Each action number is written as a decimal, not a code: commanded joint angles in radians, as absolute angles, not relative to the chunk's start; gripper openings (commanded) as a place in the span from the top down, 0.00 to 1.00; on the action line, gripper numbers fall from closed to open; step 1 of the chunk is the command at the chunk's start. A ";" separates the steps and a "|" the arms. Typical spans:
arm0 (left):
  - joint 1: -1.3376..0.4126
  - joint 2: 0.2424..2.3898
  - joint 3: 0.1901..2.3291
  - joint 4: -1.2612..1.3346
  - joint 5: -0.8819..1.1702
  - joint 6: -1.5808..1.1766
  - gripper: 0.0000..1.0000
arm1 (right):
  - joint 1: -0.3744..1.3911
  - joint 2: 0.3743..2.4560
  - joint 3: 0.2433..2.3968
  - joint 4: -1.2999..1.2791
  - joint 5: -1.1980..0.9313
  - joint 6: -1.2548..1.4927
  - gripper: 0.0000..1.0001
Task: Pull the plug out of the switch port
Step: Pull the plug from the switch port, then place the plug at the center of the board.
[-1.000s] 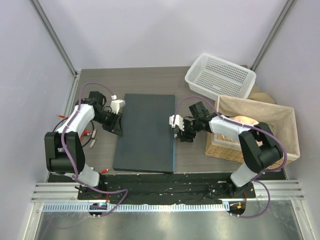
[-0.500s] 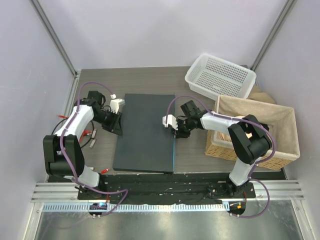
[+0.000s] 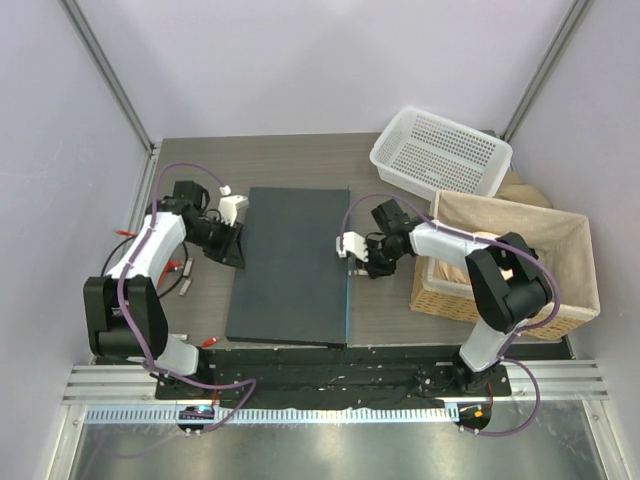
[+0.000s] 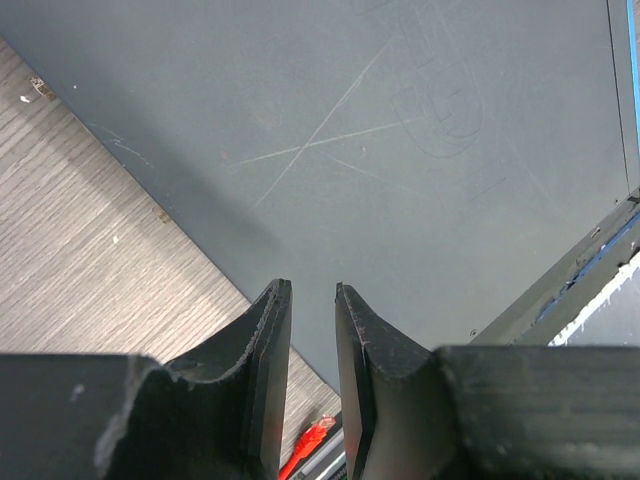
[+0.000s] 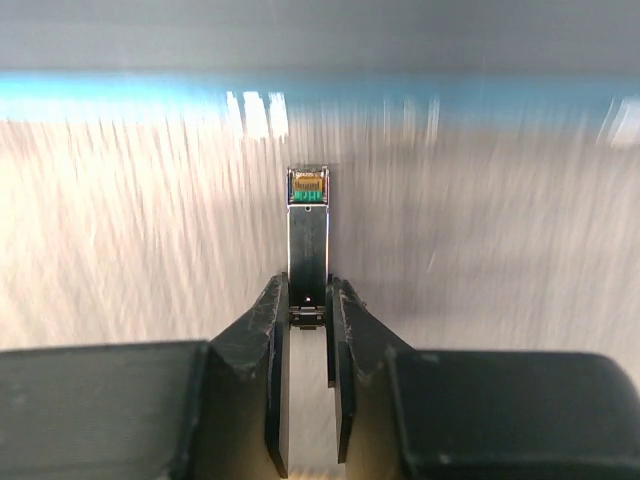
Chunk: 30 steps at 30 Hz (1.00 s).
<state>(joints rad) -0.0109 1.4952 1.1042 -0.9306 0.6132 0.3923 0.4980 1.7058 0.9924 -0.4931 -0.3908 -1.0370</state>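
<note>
Just off the switch's (image 3: 295, 265) blue front edge on the bench (image 3: 200, 160), the right fingers (image 5: 272, 330) have closed on the plug (image 5: 308, 235) and backed away; it looks free. The left fingers (image 4: 268, 350), slightly parted, hold nothing.

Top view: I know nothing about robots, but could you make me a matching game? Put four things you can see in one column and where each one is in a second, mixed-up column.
Things
1. flat grey box
2. white basket
3. wicker basket
4. plug

Places
A. at the far right corner
B. clamped in the right pincer
C. lying flat in the middle
D. along the right edge, nearer than the other basket

Pairs: 1-C, 2-A, 3-D, 4-B
</note>
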 commanded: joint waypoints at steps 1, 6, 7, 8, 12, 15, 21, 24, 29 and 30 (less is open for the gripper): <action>-0.005 1.445 1.083 -0.890 0.652 0.380 0.71 | 0.428 1.683 0.963 -0.729 -0.344 -0.994 0.94; -0.005 1.427 1.078 -0.906 0.657 0.399 0.71 | 0.394 1.547 0.974 -0.730 -0.382 -0.988 0.98; -0.005 1.417 1.084 -0.911 0.658 0.399 0.71 | 0.394 1.516 0.995 -0.735 -0.411 -0.976 0.98; -0.005 1.393 1.092 -0.919 0.658 0.396 0.71 | 0.397 1.494 1.056 -0.739 -0.435 -0.956 0.98; -0.005 1.315 1.193 -0.957 0.606 0.377 0.71 | 0.452 1.465 1.233 -0.729 -0.492 -0.804 0.98; 0.041 1.252 1.258 -0.943 0.502 0.330 0.68 | 0.561 1.485 1.301 -0.646 -0.491 -0.762 0.98; 0.158 1.132 1.328 -0.893 0.295 0.100 0.51 | 0.827 1.713 1.419 -0.453 -0.474 -0.694 0.98; 0.167 1.062 1.367 -0.877 0.158 0.025 0.31 | 0.923 1.850 1.488 -0.293 -0.466 -0.628 0.98; 0.166 0.988 1.413 -0.844 0.110 0.021 0.00 | 1.023 2.127 1.800 -0.201 -0.460 -0.429 0.98; 0.167 0.982 1.416 -0.844 0.109 0.026 0.00 | 1.054 2.170 1.854 -0.189 -0.447 -0.389 0.98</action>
<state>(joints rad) 0.1650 1.0286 1.3628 -0.9039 0.1867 0.0696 0.9905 2.0663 1.6302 -0.3496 -0.4576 -0.5896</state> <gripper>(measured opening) 0.990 0.208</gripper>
